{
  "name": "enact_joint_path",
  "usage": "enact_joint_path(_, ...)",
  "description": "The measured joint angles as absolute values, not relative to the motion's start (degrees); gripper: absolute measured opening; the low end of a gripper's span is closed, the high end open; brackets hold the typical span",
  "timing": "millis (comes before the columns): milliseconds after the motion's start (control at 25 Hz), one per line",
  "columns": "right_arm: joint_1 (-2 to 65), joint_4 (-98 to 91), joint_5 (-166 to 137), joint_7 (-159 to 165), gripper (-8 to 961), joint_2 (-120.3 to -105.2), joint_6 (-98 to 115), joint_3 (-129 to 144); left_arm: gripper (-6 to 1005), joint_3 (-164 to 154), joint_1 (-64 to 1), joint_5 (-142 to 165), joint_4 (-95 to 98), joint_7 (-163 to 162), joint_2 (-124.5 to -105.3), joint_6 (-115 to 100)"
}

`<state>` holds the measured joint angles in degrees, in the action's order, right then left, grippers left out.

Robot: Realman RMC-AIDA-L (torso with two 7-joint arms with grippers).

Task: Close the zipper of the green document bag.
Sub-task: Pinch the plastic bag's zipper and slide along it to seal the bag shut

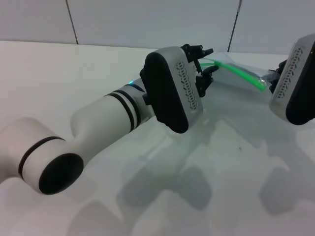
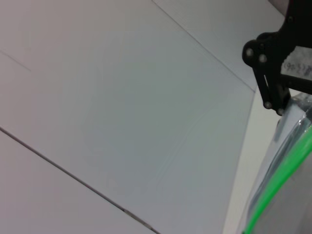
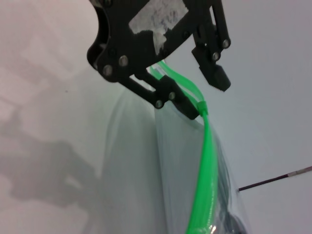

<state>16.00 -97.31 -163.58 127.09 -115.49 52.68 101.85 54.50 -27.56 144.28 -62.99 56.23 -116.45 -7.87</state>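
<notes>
While the zipper [image 3: 207, 161] runs as a bright green strip along the raised edge of the green document bag [image 3: 141, 161], held above the white table [image 1: 236, 187], my left gripper [image 3: 207, 95] stands at one end with fingers apart around the strip. My right gripper [image 1: 275, 78] is at the other end; whether it is apart or together, I cannot tell.

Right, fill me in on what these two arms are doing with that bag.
Both arms are working at the green document bag, which is held up off the white table. The left gripper is at one end of the bag's zipper, and in the right wrist view one of its fingers presses against the green strip. The right gripper is at the other end. The two green tracks look separated near the left gripper, so the zipper seems not fully closed.
</notes>
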Motion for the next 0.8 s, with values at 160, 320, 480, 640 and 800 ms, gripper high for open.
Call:
enact_joint_path(160, 16.09, -97.57, -163.53, 127.08, 92, -115.49, 52.65, 101.95, 331, 54.52, -27.15, 144.21, -62.72, 57.83, -116.45, -9.58)
enact_joint_path(320, 16.09, -97.82, -163.45, 127.08, 93, -115.48, 52.65, 102.28, 328, 54.64, -27.70, 144.10, -61.81, 58.22, -116.45, -9.73)
enact_joint_path(480, 16.09, -98.06, -163.43, 127.08, 94, -115.50, 52.79, 102.38, 323, 54.16, -28.32, 144.29, -61.39, 59.13, -116.45, -9.62)
enact_joint_path(640, 16.08, -97.97, -163.46, 127.08, 95, -115.57, 52.86, 102.29, 318, 53.27, -28.36, 144.26, -61.51, 60.96, -116.45, -9.24)
enact_joint_path(800, 16.32, -97.71, -163.53, 127.08, 96, -115.51, 52.86, 102.16, 317, 52.58, -28.52, 144.40, -61.37, 61.84, -116.45, -9.02)
